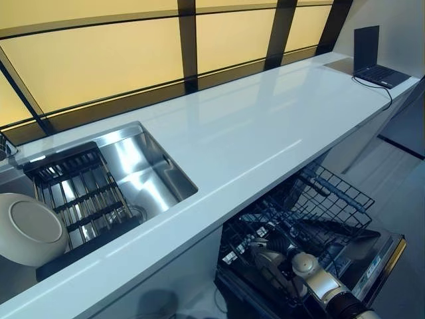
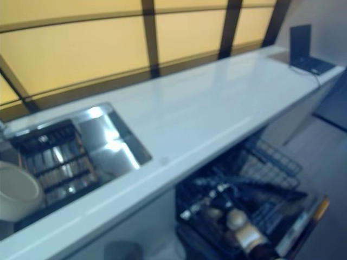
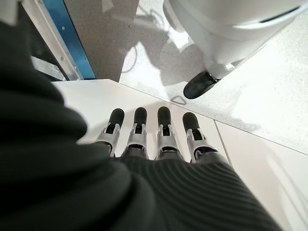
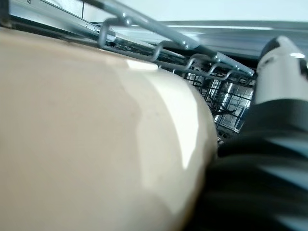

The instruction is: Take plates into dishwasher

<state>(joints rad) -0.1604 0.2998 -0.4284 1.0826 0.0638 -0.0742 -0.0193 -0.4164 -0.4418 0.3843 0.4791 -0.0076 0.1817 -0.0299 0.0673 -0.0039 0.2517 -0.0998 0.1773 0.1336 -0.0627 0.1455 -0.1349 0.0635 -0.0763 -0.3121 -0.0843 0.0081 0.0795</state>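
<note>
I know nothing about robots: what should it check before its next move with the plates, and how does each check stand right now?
1. Cream glossy plate at the right robot hand: ok, it fills the right wrist view; the grip itself cannot be seen.
2. Black wire dishwasher rack pulled out below the white countertop: ok.
3. Free slot in the rack for the plate: cannot tell.
4. Left robot hand free: ok, fingers straight, holding nothing.
5. Another cream round plate waiting on the black drying rack in the steel sink: ok.
</note>
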